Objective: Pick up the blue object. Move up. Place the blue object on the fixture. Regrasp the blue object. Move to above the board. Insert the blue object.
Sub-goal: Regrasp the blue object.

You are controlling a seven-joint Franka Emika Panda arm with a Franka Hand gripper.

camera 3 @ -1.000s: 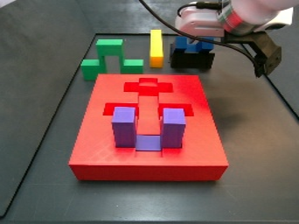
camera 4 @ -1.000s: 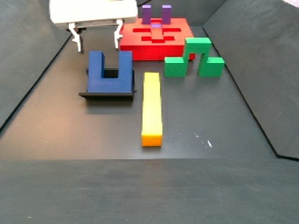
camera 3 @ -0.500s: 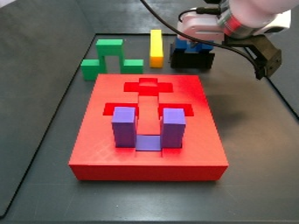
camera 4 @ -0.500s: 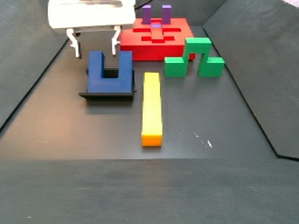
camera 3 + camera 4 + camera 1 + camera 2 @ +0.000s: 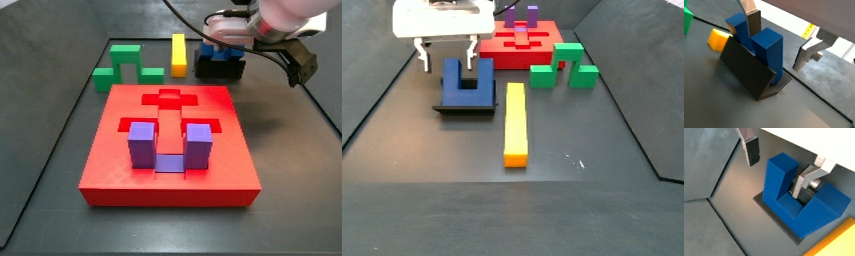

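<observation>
The blue object sat upright on the fixture, prongs up. The tool had descended slightly toward it, fingers spread and empty, one beside a prong, suggesting a regrasp came next.

dark grey matte floor across the whole frame, edged by low black walls at left and right, unevenly lit.
</observation>
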